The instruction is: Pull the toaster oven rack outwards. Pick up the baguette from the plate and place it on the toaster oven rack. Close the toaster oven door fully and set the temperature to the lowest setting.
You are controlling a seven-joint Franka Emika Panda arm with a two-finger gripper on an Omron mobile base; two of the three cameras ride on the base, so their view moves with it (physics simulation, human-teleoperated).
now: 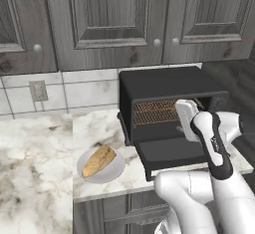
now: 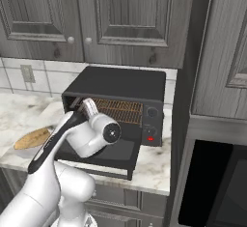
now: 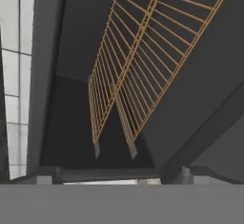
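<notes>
Reaching toward the toaster oven (image 1: pixel 164 86), the spread pincer (image 3: pixel 114 154) does not yet straddle the toaster oven rack (image 3: pixel 143 61) edge.

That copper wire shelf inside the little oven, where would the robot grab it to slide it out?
Probably the rack's front edge, approached straight through the oven's open front, above the dropped door. The rack lies flat with thin wires, so the open pincer can likely close above and below that front wire.

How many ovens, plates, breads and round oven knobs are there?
toaster oven: 1
plate: 1
baguette: 1
knobs: 2
Total: 5
</notes>
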